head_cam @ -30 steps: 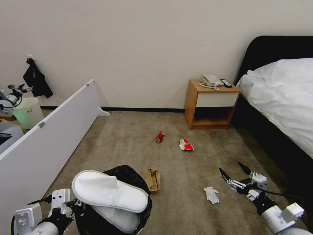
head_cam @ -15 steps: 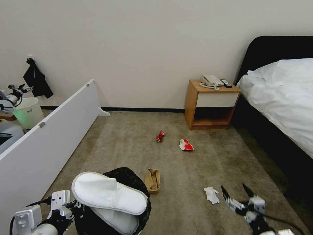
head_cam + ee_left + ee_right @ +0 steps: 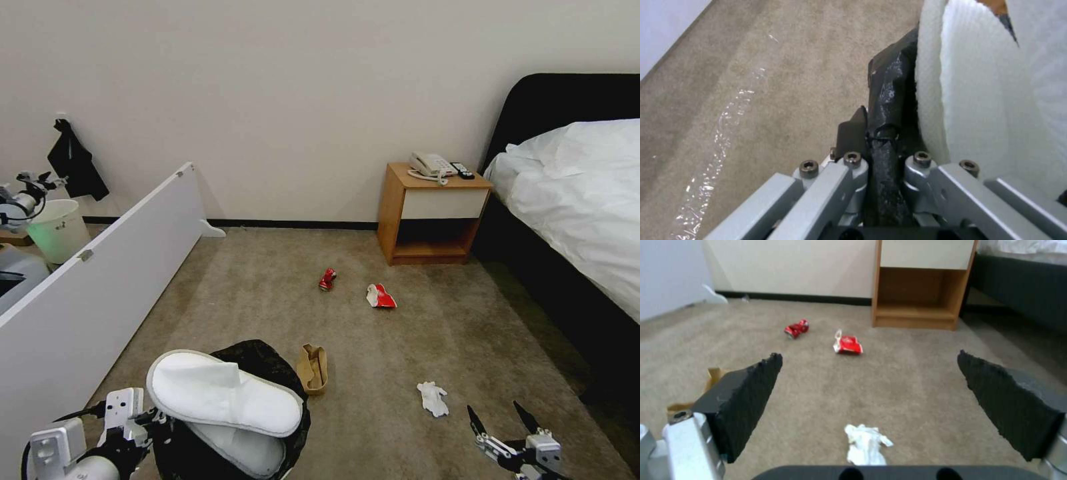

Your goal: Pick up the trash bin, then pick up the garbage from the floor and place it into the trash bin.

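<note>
Head view: left gripper (image 3: 157, 421) clamped on the black-bagged rim of the trash bin (image 3: 267, 363), low at the near left. Two white slippers (image 3: 223, 393) sit in the bin, one lying across its mouth. Right gripper (image 3: 503, 423) at the near right, claw spread and holding nothing, just beside a crumpled tissue (image 3: 433, 398) on the floor (image 3: 413, 333). Brown paper bag (image 3: 313, 367) lies beside the bin; crushed red can (image 3: 327, 279) and red-and-white wrapper (image 3: 380, 296) lie nearer the nightstand (image 3: 433, 213).

Left wrist view: fingers pinch the bag rim (image 3: 885, 110), slipper against it.

Right wrist view: pads (image 3: 746, 400) wide apart, tissue between them on the carpet.
</note>
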You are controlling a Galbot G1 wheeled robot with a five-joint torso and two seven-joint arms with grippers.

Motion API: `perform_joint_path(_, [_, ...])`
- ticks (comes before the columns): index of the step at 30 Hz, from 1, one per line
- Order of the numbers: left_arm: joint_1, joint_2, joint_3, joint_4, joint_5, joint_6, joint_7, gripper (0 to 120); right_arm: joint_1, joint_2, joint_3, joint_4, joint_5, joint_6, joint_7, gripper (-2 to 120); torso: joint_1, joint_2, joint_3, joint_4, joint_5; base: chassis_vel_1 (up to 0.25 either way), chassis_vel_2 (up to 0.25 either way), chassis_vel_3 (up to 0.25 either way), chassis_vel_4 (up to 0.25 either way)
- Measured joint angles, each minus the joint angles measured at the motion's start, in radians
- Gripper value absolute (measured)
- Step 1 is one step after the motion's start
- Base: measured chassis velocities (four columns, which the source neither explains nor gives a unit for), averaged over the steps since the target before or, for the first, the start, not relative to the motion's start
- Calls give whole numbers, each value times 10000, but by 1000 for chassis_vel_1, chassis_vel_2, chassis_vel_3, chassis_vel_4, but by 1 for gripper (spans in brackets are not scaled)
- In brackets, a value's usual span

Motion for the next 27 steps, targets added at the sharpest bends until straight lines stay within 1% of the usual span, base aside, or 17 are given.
perform_joint_path(1, [-23, 2, -2, 0, -3, 0, 0, 4, -70, 44, 105, -7, -226, 49, -95, 100, 0, 0, 0, 0, 0, 0, 0, 0, 0])
perform_joint_path(5, [-37, -10, 25, 0, -3, 0, 0, 4, -246, 71, 128, -40, -319, 83, -306, 100, 0, 0, 0, 0, 0, 0, 0, 0, 0])
perform_joint_path(11, [-32, -29, 40, 0, 5, 0, 0, 4, -391, 141, 72, -177, -469, 125, -337, 100, 0, 0, 0, -1, 0, 0, 0, 0, 0])
perform_joint_path(17, [-42, -28, 29, 0, 5, 0, 1, 4, -336, 231, 140, -248, -225, 190, -546, 100, 0, 0, 0, 0, -1, 0, 0, 0, 0])
perform_joint_path(19, [-36, -35, 34, 0, 7, 0, 1, 4, -251, 318, 289, -186, -142, 351, -987, 100, 0, 0, 1, 0, 0, 0, 0, 0, 0])
perform_joint_path(20, [-36, -35, 34, 0, 7, 0, 1, 4, -251, 318, 289, -186, -142, 351, -987, 100, 0, 0, 1, 0, 0, 0, 0, 0, 0])
perform_joint_path(21, [-36, -33, 35, 0, 10, -1, 2, 4, -227, 368, 393, -134, -167, 452, -1321, 100, 0, 0, 0, 0, 0, 0, 0, 0, 0])
perform_joint_path(27, [-54, -19, 65, 0, 17, 0, 3, 4, -252, 407, 456, -53, -189, 524, -1613, 100, 0, 0, 0, 0, -1, 0, 0, 0, 0])
